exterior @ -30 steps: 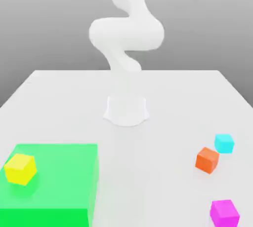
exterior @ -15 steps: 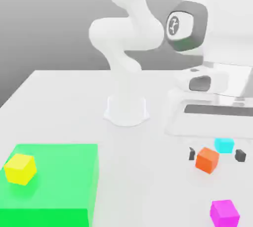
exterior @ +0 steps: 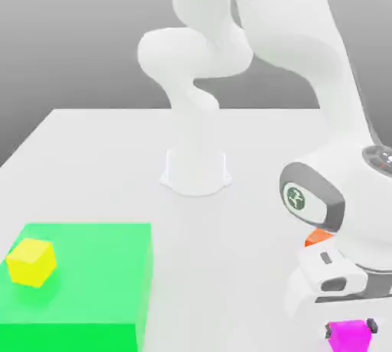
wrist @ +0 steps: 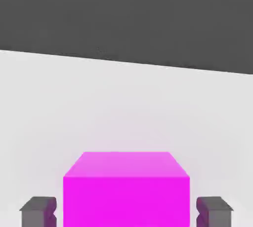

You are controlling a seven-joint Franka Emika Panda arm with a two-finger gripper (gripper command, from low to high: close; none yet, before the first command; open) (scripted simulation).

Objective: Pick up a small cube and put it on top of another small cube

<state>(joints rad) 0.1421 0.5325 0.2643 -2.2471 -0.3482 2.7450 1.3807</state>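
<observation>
A magenta cube (exterior: 348, 337) rests on the white table at the exterior view's lower right. My gripper (exterior: 350, 328) is lowered over it, open around its two sides. In the hand view the magenta cube (wrist: 126, 186) sits between the dark fingertips (wrist: 37, 212) of the gripper (wrist: 125, 212). An orange cube (exterior: 318, 237) peeks out from behind the wrist, just beyond the magenta one. A yellow cube (exterior: 31, 261) stands on a big green block (exterior: 84, 297) at the exterior view's lower left.
The arm's white base (exterior: 195, 171) stands mid-table, and its links arch over the exterior view's right side. The table (exterior: 99, 159) ends close to the magenta cube at the front.
The hand left the orange cube, which it straddled open half a second ago. It came forward and down to the magenta cube, and the open fingers now straddle it.
</observation>
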